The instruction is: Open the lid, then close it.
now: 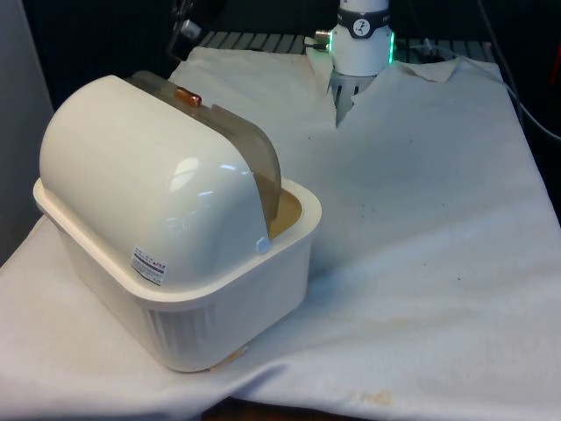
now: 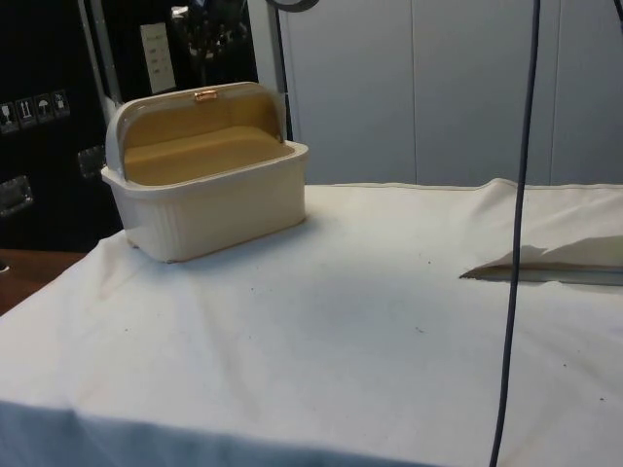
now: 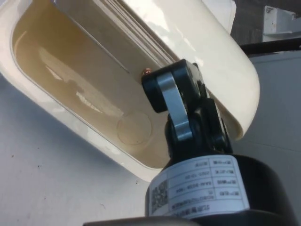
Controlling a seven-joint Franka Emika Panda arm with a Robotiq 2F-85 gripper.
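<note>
A cream bread box (image 1: 202, 289) stands at the front view's left, its domed back turned to that camera. Its brownish see-through roll lid (image 1: 259, 153) is slid back up into the dome, and the side view shows the tan inside (image 2: 195, 151) open. A small copper handle (image 1: 187, 95) sits at the top of the dome (image 2: 205, 95). My gripper (image 3: 171, 77) hangs above the box opening, its black fingers pressed together with nothing between them. The copper handle (image 3: 146, 71) lies well below the fingertips, apart from them. The gripper (image 1: 186, 26) is dark above the box.
The box sits near the table's corner, close to the cloth's edges. The robot base (image 1: 362, 35) stands at the far end, with a raised fold in the cloth (image 1: 337, 105) before it. A dark cable (image 2: 516, 243) hangs across the side view.
</note>
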